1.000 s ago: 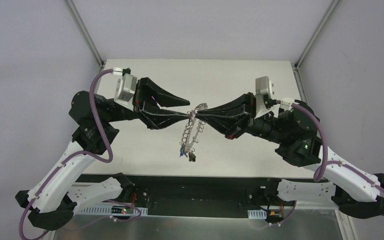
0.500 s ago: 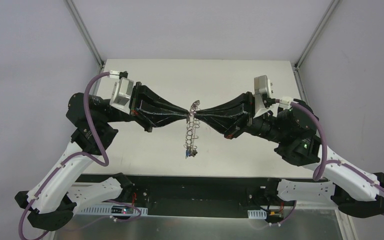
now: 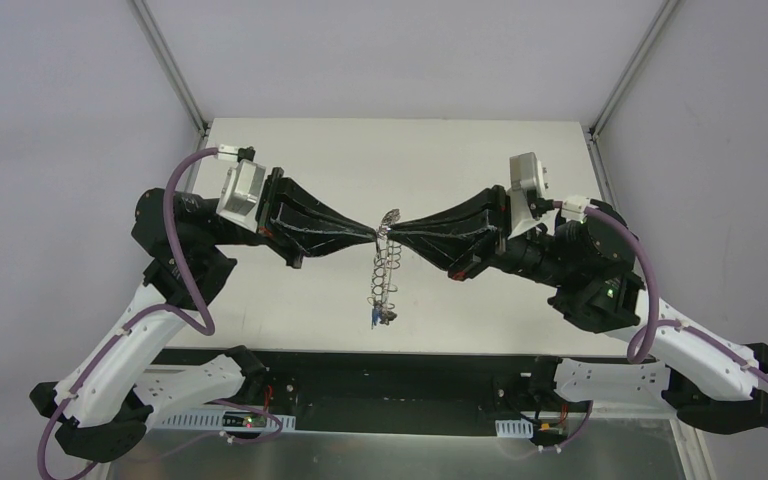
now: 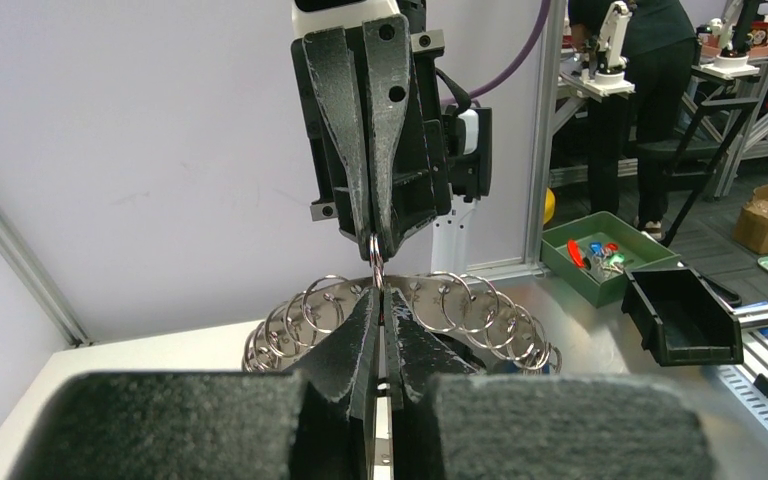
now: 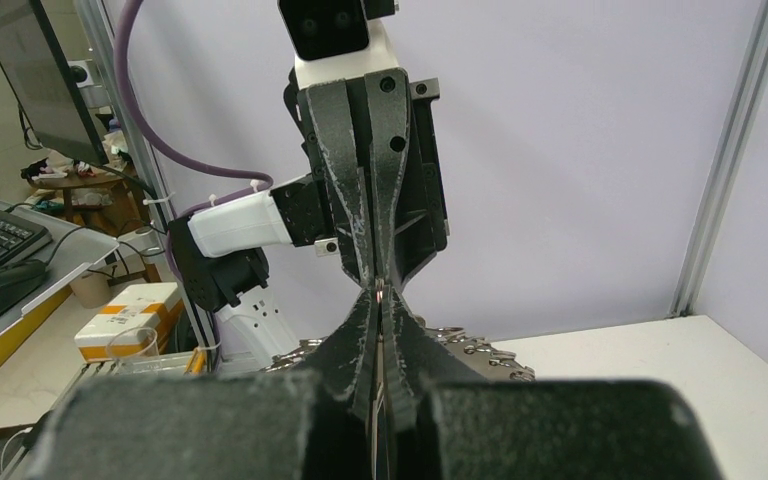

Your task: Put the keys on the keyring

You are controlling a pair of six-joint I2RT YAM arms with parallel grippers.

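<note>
Table [image 3: 480,150]: white top, enclosed by pale grey walls.
Keyring [image 3: 384,262]: held in the air above the table, between both grippers. From above it is seen almost edge-on, its long axis running from far to near. Wire loops [image 4: 460,300] stand out along the rim.
Keys [image 3: 376,315]: hung at the near end of the ring; a blue tag is made out.
Left gripper [image 3: 374,234]: fingers pressed together on the ring's far part.
Right gripper [image 3: 398,233]: likewise pinched on it, tip to tip with the left one.
Change: one second earlier the left fingers were spread and the ring was shown more broadside.
</note>
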